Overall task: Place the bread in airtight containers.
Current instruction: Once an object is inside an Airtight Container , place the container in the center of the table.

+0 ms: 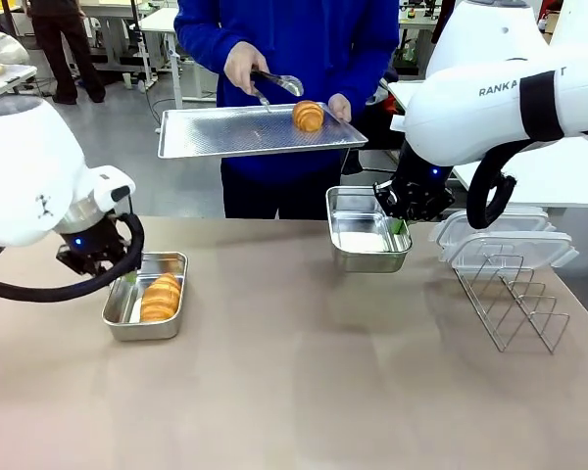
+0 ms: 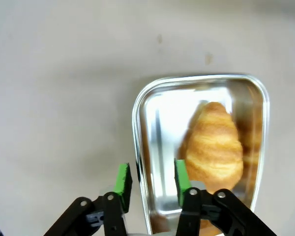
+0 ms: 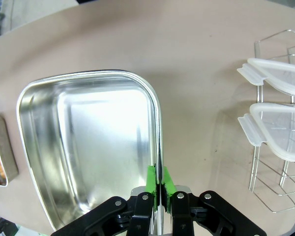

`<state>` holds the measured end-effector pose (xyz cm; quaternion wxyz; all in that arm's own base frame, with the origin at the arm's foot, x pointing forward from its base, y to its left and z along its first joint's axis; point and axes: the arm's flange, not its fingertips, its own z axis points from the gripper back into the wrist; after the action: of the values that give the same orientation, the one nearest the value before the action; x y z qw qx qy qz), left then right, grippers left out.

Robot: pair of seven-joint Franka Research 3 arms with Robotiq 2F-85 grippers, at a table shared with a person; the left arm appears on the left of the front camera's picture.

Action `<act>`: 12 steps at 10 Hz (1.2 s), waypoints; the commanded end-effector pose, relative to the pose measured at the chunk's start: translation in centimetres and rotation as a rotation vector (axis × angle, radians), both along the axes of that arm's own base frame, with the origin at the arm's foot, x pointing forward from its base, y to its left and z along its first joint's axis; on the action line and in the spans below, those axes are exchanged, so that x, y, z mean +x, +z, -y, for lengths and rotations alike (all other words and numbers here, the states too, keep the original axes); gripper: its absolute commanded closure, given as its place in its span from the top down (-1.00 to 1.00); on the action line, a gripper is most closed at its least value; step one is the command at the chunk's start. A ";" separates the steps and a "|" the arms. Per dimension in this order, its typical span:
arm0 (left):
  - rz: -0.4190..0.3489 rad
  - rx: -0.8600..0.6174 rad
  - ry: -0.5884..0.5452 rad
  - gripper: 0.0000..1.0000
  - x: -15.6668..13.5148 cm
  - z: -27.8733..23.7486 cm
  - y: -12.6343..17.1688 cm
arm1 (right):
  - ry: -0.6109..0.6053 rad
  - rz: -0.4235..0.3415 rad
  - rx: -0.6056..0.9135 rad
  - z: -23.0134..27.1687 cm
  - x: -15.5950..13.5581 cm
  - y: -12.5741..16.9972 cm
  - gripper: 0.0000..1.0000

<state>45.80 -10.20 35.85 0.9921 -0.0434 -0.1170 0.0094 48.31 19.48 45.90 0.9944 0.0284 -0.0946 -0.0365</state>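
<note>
Steel-stiff, the empty tin (image 3: 98, 137) was clamped by its rim in the right gripper (image 3: 159, 173), while the left gripper (image 2: 151, 171) was spread astride the rim of the filled tin (image 2: 152, 108) (its roll (image 2: 214, 147) and the second roll (image 1: 308, 116) on the tray (image 1: 216, 132) were judged soft, crushable).

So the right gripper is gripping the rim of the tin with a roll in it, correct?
No, that tin is empty. The right wrist view shows the right gripper shut on its rim, with nothing inside; the roll lies in the other tin.
</note>
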 end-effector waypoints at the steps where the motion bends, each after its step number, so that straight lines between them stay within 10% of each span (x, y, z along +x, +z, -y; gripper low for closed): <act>1: 0.039 -0.110 -0.098 1.00 -1.2 -2.4 5.7 | -0.012 0.008 -0.002 -0.2 -0.1 0.2 -0.89; 4: 0.062 -0.347 -0.518 1.00 -3.3 -8.8 15.6 | -0.012 0.008 -0.002 -0.2 -0.1 0.2 -0.89; 7: 0.136 -0.389 -0.850 1.00 -6.0 -15.5 18.7 | -0.012 0.008 -0.002 -0.2 -0.1 0.2 -0.89; 12: 0.283 -0.322 -0.894 1.00 -8.5 -18.9 16.7 | -0.012 0.008 -0.002 -0.2 -0.1 0.2 -0.89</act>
<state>37.43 9.42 53.40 0.8579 -0.2475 -0.1940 -0.4063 48.29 19.49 45.86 0.9945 0.0283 -0.0942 -0.0363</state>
